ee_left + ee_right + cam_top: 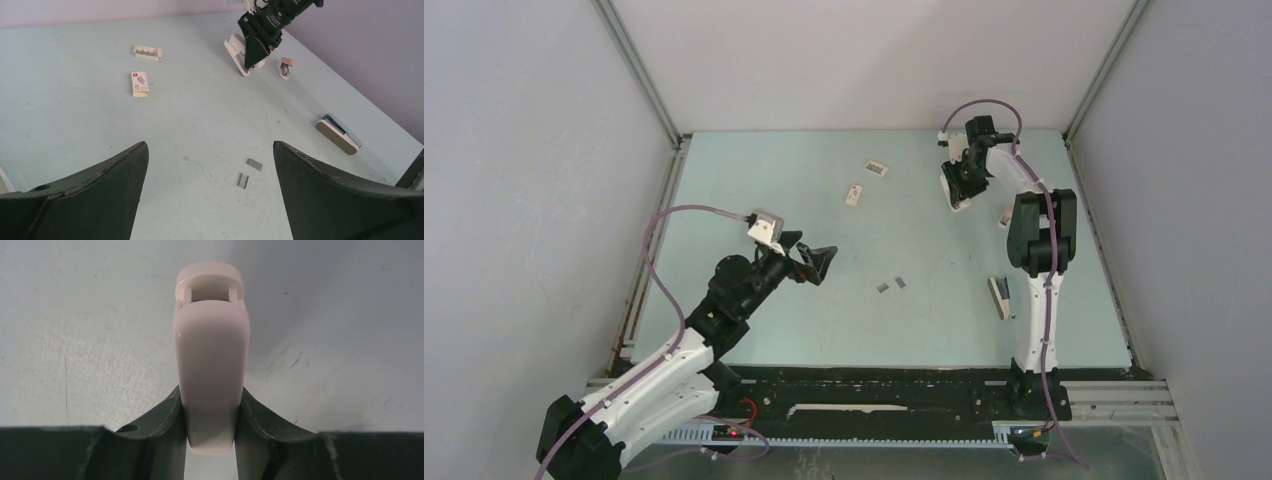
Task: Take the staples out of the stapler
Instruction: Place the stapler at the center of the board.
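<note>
A white stapler (211, 355) is clamped between the fingers of my right gripper (210, 425), which is shut on its rear end. The stapler lies roughly level along the table. From above, this gripper (961, 180) and the stapler (954, 200) sit at the back right. Two short grey strips of staples (891, 286) lie loose mid-table. In the left wrist view the staples (254, 164) rest on the surface ahead, nearer the right finger. My left gripper (816, 262) hovers left of them, open and empty. Any staples inside the stapler are hidden.
A small white box (140, 83) and a white tray-like piece (147, 52) lie toward the back. A beige stapler (337, 135) rests near the right arm's base side. A small pink-tipped stapler (286, 67) sits by the right wall.
</note>
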